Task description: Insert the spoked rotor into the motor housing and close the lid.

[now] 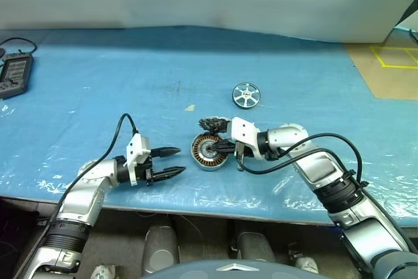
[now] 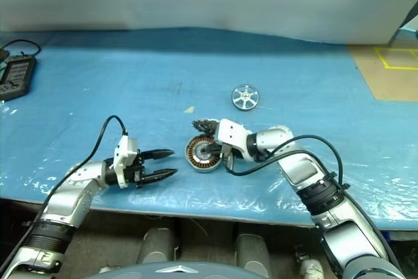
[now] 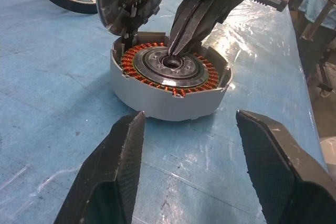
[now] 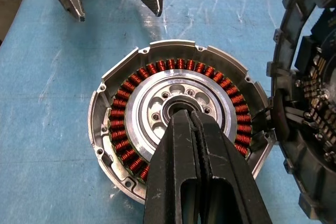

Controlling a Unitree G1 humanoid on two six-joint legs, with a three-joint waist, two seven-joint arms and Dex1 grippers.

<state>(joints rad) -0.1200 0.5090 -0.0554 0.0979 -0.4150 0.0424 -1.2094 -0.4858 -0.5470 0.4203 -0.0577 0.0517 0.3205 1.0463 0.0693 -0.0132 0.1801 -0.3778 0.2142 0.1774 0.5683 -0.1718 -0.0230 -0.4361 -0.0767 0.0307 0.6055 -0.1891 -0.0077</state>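
Observation:
The motor housing (image 1: 204, 151) lies flat on the blue table, its copper windings (image 4: 122, 129) ringing a silver hub. My right gripper (image 4: 189, 115) is shut, and its joined tips sit in the hub's dark centre hole. The lid (image 1: 214, 124) stands tilted up at the housing's far edge, its segmented inner face (image 4: 310, 103) turned towards the housing. The spoked rotor (image 1: 246, 95) lies flat on the table, apart and farther back to the right. My left gripper (image 1: 166, 163) hovers open just left of the housing, holding nothing, its fingers (image 3: 113, 166) pointing at it.
A black handheld device (image 1: 14, 73) with a cable lies at the table's far left. Yellow tape (image 1: 395, 57) marks a brown patch of the table top at the back right. The table's front edge (image 1: 196, 208) runs just below both grippers.

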